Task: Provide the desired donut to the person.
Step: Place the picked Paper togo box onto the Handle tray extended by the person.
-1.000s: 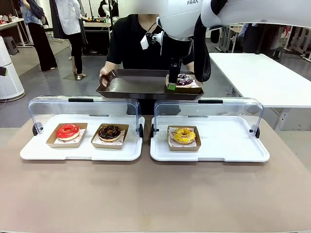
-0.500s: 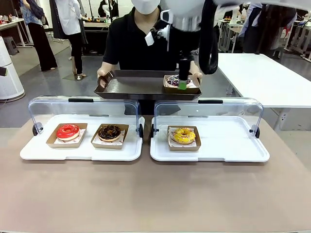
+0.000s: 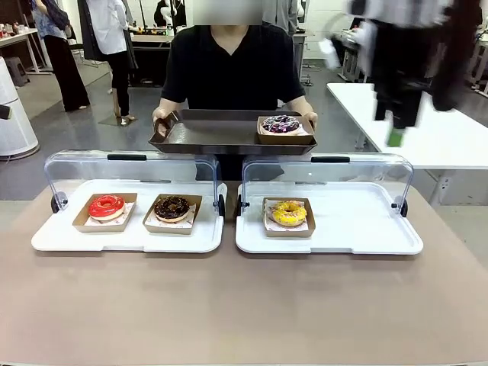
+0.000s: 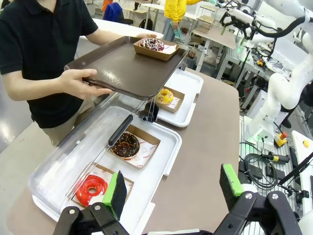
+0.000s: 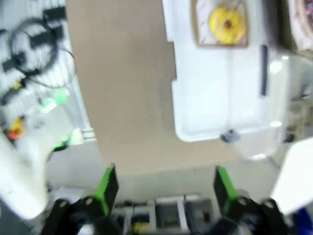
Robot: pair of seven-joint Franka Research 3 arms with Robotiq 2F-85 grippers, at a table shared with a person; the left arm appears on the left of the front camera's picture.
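Purple-glazed sprinkled donut (image 3: pixel 281 124) sits at 3 o'clock on person's (image 3: pixel 229 69) dark brown plastic tray (image 3: pixel 202 136); delivery looks done. Left gripper (image 4: pixel 173 188), right gripper (image 5: pixel 164 190) gape empty.

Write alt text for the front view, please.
A person holds a tray with a purple donut on it. On the table, the left case holds a red donut and a chocolate donut, the right case a yellow donut. The right gripper, blurred and empty, hangs at upper right.

This looks like a robotics lab staged as a donut counter: lidded display trays (image 3: pixel 328 245) in front, white worktables (image 3: pixel 446 145) and loose cables (image 4: pixel 255 165) around.
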